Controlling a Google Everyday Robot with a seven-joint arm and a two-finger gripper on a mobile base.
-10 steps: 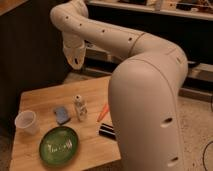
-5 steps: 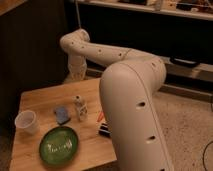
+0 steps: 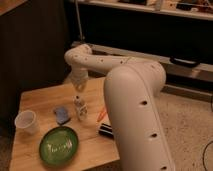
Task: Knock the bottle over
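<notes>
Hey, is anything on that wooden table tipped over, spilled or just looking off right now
Nothing stands out. The bottle stands upright near the middle of the wooden table, with the blue object beside it, the white cup upright at the left and the green plate flat in front. The gripper hangs just above the bottle.

Gripper (image 3: 79,88) held just above/behind bottle (image 3: 80,108). Left side blocked by blue obj (image 3: 62,114); right side by orange obj (image 3: 102,113). Far tabletop (image 3: 45,97) unobstructed.

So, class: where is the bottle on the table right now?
The bottle stands upright mid-table, just right of the blue sponge, above the green plate, directly beneath the gripper.
</notes>
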